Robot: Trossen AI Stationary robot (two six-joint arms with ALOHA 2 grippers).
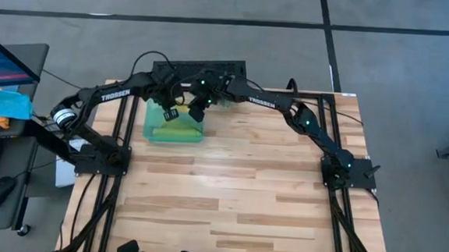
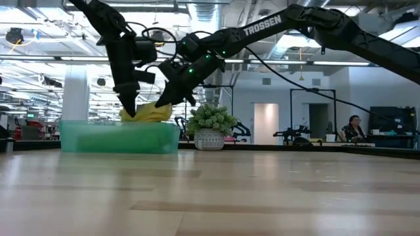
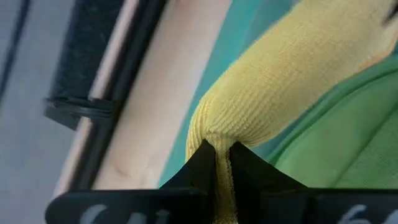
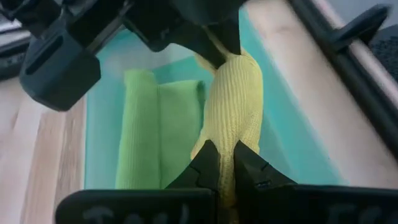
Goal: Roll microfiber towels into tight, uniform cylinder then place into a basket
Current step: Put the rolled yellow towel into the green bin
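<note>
Yellow roll (image 4: 233,106), pinched at opposite ends by left gripper (image 3: 217,152) and right gripper (image 4: 225,155), hangs over basket (image 4: 292,149) beside green towel (image 4: 158,134).

Bright, even overhead lighting.
Glowing from ceiling strips (image 2: 197,59) in low view; soft shadows on table (image 1: 243,197); blurred close up in left wrist view.

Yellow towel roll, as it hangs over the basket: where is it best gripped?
At its two ends, from above. The yellow towel is a long roll, so the left gripper and right gripper, each pinching one end, keep it from sagging or unrolling above the basket and green towel.
</note>
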